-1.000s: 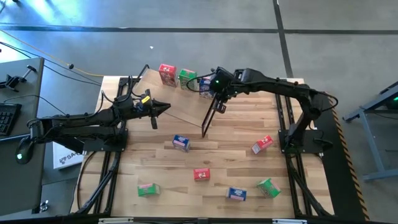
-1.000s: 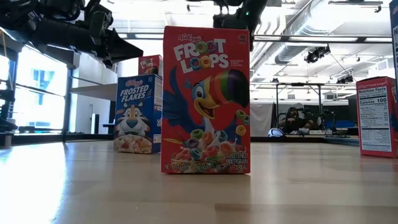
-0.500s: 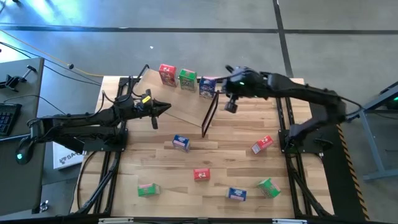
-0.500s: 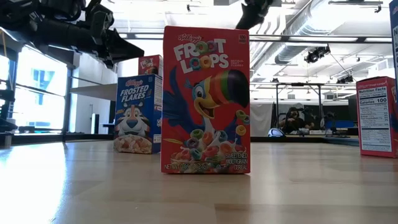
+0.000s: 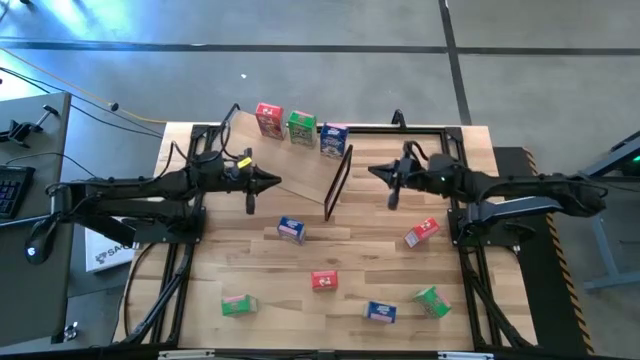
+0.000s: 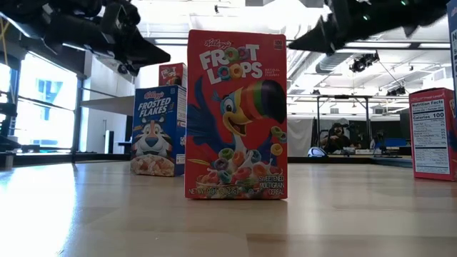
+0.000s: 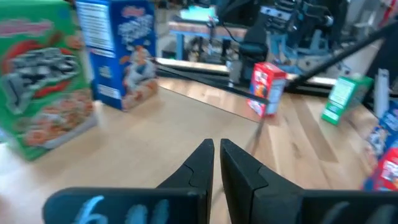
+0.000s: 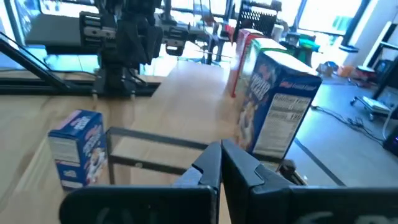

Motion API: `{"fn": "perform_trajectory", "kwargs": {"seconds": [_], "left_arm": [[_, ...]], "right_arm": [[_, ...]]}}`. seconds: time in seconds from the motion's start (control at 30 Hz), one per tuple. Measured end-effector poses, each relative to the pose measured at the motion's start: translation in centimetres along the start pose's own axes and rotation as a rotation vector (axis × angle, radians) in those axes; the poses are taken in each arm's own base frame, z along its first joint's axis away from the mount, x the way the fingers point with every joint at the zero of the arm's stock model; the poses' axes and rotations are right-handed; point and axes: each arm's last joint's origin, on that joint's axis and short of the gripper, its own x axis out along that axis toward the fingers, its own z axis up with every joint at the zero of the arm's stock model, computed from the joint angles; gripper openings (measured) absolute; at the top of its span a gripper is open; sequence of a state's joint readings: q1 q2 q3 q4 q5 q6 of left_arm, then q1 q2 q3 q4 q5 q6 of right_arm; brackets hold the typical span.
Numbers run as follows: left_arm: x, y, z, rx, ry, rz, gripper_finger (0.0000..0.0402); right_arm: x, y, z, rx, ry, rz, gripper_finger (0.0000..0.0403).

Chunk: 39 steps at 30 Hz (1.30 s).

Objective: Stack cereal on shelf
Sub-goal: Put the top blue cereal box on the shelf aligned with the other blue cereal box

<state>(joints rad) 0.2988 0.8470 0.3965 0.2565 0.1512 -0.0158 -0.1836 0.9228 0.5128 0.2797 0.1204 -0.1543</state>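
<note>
Shelf [image 5: 290,165]: light plywood board, tilted, black metal frame end at its 3 o'clock side, lying in the 12 o'clock part of the counter [image 5: 250,275].

On the shelf, along its 12 o'clock edge, in a row: red cereal box [image 5: 268,119], green cereal box [image 5: 301,127], blue cereal box [image 5: 333,138]. The blue one stands right at the frame end.

Loose on the counter, six boxes:
- blue Frosted Flakes box [image 5: 291,229], near centre, just toward 6 o'clock of the shelf.
- red Froot Loops box [image 5: 324,281], toward 6 o'clock.
- red box [image 5: 421,232], at 3 o'clock, close under the right arm.
- green box [image 5: 238,304], at 7 o'clock.
- blue box [image 5: 380,312], at 6 o'clock.
- green box, tilted [image 5: 432,301], at 5 o'clock.

Left gripper [image 5: 270,181]: fingers pressed together, holding nothing, hanging over the shelf's lower part.

Right gripper [image 5: 376,171]: fingers closed, empty, in the air just toward 3 o'clock of the frame end, pointing at it.

Progress, judged: three of nine stacked.

Risks, judged:
- Both grippers are closed; a descent onto any box without opening first would shove or topple it.
- The right gripper sits close to the frame; a sideways sweep could catch it and shake the tilted board, sliding the three placed boxes.
- The blue box on the shelf edge has the least margin.
- The tilted green box offers poor faces for a square grasp.
</note>
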Motion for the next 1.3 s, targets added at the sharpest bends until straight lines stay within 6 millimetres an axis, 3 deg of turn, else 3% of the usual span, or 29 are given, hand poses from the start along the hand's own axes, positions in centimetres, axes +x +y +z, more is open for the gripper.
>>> {"fn": "perform_trajectory", "kwargs": {"seconds": [0.23, 0.57, 0.83, 1.1, 1.3], "left_arm": [[1.4, -0.9, 0.6, -0.054, 0.060, -0.050, 0.0019], [4.1, -1.9, 1.4, -0.043, 0.261, -0.089, 0.0031], [4.9, -3.5, 3.0, 0.047, 0.491, -0.157, 0.0099], [5.7, -4.8, 4.4, 0.021, 0.693, -0.180, 0.0179], [6.6, -5.2, 4.5, 0.041, 0.827, -0.193, 0.0193]], "right_arm": [[-0.8, 0.8, -3.1, 0.043, -0.005, 0.019, 0.0000], [-1.0, 1.6, -3.3, 0.040, 0.007, 0.058, 0.0000], [-1.0, 1.6, -3.5, 0.036, 0.024, 0.054, 0.0000], [-1.0, 1.6, -3.5, 0.036, 0.026, 0.055, 0.0000], [-1.0, 1.6, -3.6, 0.035, 0.034, 0.055, 0.0000]]}}
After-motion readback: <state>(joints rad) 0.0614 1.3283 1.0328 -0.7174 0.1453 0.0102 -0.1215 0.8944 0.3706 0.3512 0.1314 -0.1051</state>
